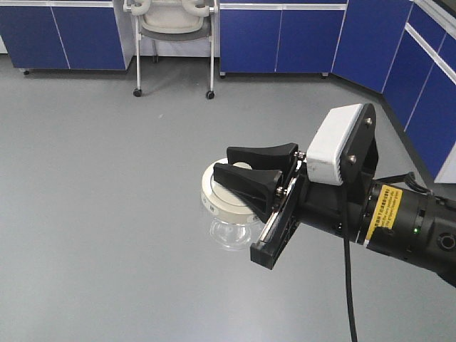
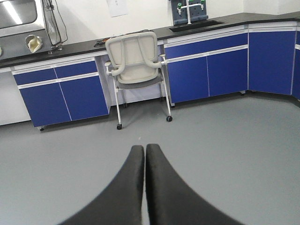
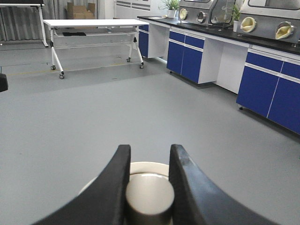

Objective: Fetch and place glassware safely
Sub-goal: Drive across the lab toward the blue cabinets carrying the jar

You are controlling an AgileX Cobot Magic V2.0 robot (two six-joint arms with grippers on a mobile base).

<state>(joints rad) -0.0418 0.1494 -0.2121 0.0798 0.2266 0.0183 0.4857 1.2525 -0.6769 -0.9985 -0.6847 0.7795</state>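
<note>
Exterior front-facing view: right gripper, at right of scene, pinches the central knob on the cream-white lid of the clear glass jar, which hangs beneath its fingers over the grey floor near scene centre; left wrist view: left gripper, fingers pressed together.

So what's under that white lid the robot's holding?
A clear glass jar hangs under the lid, with grey floor showing through it. The right gripper pinches the lid's knob and covers part of the jar, so that part can't be seen.
</note>
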